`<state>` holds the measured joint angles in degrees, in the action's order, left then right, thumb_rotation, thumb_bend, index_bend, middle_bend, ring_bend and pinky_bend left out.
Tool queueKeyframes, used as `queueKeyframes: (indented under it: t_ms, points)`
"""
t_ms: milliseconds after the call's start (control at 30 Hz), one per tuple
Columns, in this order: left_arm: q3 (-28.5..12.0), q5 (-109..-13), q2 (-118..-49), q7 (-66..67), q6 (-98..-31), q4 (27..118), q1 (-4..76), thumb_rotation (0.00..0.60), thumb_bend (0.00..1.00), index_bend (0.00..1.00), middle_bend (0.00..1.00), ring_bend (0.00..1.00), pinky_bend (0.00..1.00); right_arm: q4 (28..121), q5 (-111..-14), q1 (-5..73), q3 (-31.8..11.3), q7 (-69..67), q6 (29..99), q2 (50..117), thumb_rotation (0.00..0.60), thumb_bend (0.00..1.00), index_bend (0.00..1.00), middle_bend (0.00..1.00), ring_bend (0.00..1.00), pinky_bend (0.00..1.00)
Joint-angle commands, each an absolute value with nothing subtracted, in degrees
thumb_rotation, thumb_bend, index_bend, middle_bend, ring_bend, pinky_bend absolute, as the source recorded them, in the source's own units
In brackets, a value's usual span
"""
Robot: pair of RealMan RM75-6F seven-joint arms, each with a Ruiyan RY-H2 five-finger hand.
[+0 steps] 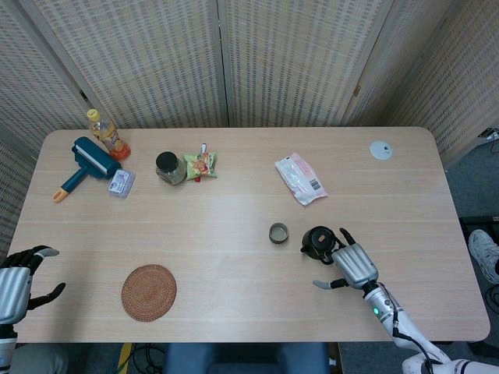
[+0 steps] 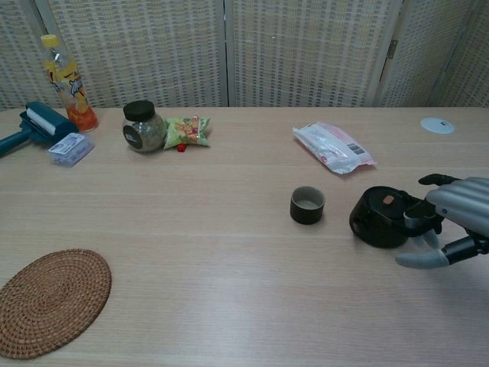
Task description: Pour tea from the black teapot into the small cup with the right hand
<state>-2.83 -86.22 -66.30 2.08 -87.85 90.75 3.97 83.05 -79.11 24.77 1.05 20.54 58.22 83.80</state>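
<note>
The black teapot (image 2: 380, 217) is seen upright on the table (image 1: 234, 234), its lid on top; its spout is directed toward the small cup (image 2: 307, 205), so that the long axis from handle to spout runs roughly across the table, in line with the cup. The small cup is placed just beside the teapot on the spout side, a little apart from it, upright and open-mouthed.

On the side of the teapot away from the cup, the right hand (image 2: 451, 222) is brought against the pot: its fingers (image 2: 422, 215) are curled around the handle region, with the thumb spread below. Whether the handle is firmly clamped cannot be told from either view.

Beyond the teapot, toward the screen, a pink packet (image 1: 300, 178) is laid flat, and a white disc (image 1: 380, 150) is found farther off near the table's far corner. Well apart from the teapot, past the cup, a dark-lidded jar (image 1: 170, 167), a green snack bag (image 1: 200, 164), a bottle (image 1: 105, 135), a teal lint roller (image 1: 86, 164) and a woven coaster (image 1: 148, 291) are set out. The left hand (image 1: 17, 280) is held at the table's edge beyond the coaster, its fingers apart and nothing in it.
</note>
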Motion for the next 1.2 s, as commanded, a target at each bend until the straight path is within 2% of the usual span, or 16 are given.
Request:
queueKeyframes:
  t_ms: [33, 200, 500, 833, 1200]
  points:
    - [-2.8, -86.2, -66.3, 2.1, -87.9, 90.7, 3.9, 0.6, 0.18, 0.34, 0.29, 0.29, 0.26, 82.9, -78.9, 24.7, 0.9, 20.7, 58.4, 84.1, 0.112, 0.0, 0.56, 0.59, 0.48, 0.0]
    - [-2.8, -86.2, -66.2, 2.0, -88.0, 90.8, 3.8, 0.6, 0.18, 0.34, 0.29, 0.29, 0.26, 82.5, -78.7, 24.5, 0.5, 21.1, 59.3, 84.8, 0.155, 0.0, 0.61, 0.63, 0.58, 0.0]
    - [-2.8, -86.1, -66.3, 2.0, -87.8, 90.6, 3.9, 0.6, 0.18, 0.34, 0.29, 0.29, 0.26, 81.3, -77.9, 24.3, 0.2, 21.7, 59.6, 85.8, 0.214, 0.0, 0.71, 0.73, 0.65, 0.0]
    - [-2.9, -86.1, -66.2, 1.8, -87.9, 90.4, 3.8, 0.6, 0.18, 0.34, 0.29, 0.29, 0.25, 81.0, -77.7, 25.1, -0.7, 20.5, 58.9, 86.3, 0.22, 0.0, 0.83, 0.87, 0.7, 0.0]
    - [-3.0, -86.2, -65.9, 1.4, -88.1, 90.3, 3.7, 0.6, 0.18, 0.34, 0.29, 0.29, 0.25, 81.6, -77.3, 26.8, -2.8, 16.1, 57.6, 85.1, 0.219, 0.0, 0.91, 0.92, 0.7, 0.0]
